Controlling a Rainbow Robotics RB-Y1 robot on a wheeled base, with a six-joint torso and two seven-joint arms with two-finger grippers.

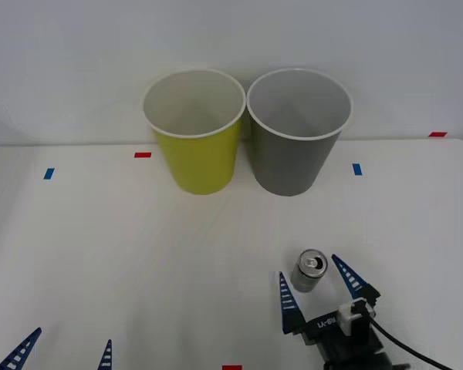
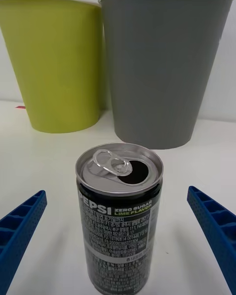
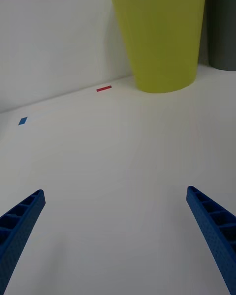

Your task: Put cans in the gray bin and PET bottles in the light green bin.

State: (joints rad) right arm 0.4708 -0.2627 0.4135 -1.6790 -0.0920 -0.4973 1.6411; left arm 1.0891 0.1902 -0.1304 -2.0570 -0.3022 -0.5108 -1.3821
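the can (image 1: pixel 309 270) stands upright on the table's near right, its long axis vertical, between the wide-spread, empty fingers of the right gripper (image 1: pixel 318 285). the gray bin (image 1: pixel 298 132) stands farther back. the left gripper (image 1: pixel 62 351) waits near left, spread and empty.

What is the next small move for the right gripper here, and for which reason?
Probably close the right gripper on the can. The can stands upright between its open fingers, which do not touch it yet, and the gray bin stands farther back for the drop. The left gripper waits open at the near edge.
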